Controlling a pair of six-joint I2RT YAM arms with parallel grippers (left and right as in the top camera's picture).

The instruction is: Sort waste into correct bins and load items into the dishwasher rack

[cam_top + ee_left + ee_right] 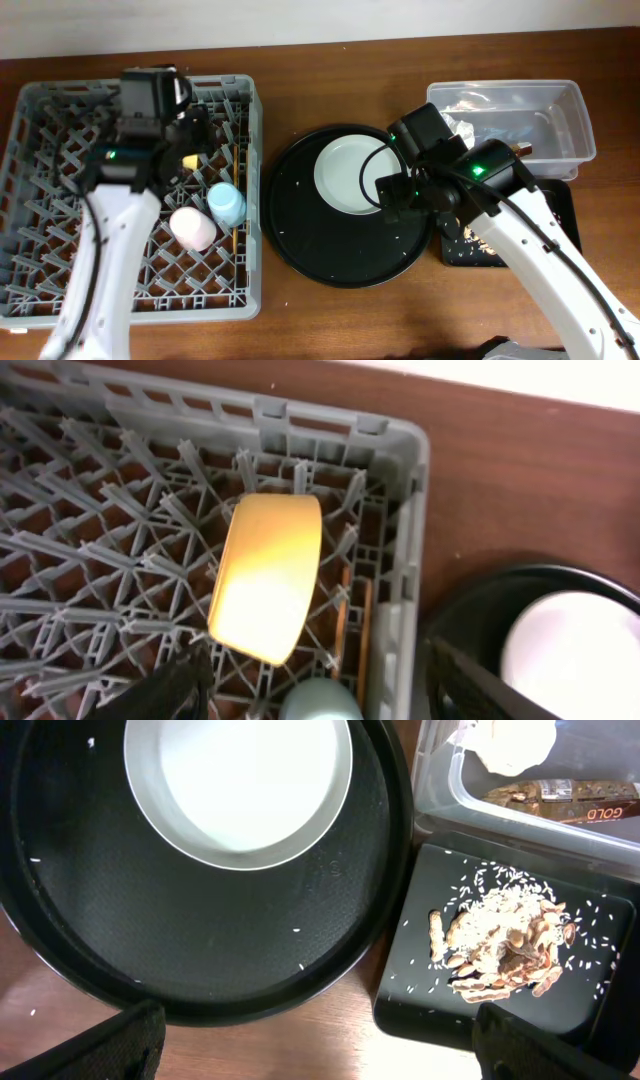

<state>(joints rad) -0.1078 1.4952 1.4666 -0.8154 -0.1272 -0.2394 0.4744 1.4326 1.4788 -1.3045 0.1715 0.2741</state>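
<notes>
The wooden table (300,330) bears a grey rack (180,308), round black tray (330,250), clear tub (575,120) and rectangular black tray (410,1000).

1. Smooth white plastic left arm shell (108,255), thin black cable (88,240) along one edge.
2. Boxy black left wrist camera housing (150,95); tiny green light (110,154) beneath.
3. Glossy white right arm shell (545,250), black joint blocks (430,135), bright green light (480,171), looped black cable (363,180).
4. Matte black left gripper (320,685) and right gripper (320,1040), blunt dark fingertips (110,1040).

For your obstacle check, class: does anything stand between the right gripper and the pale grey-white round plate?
Nothing visible: the pale grey-white round plate lies bare on the round black tray, right gripper open.
</notes>
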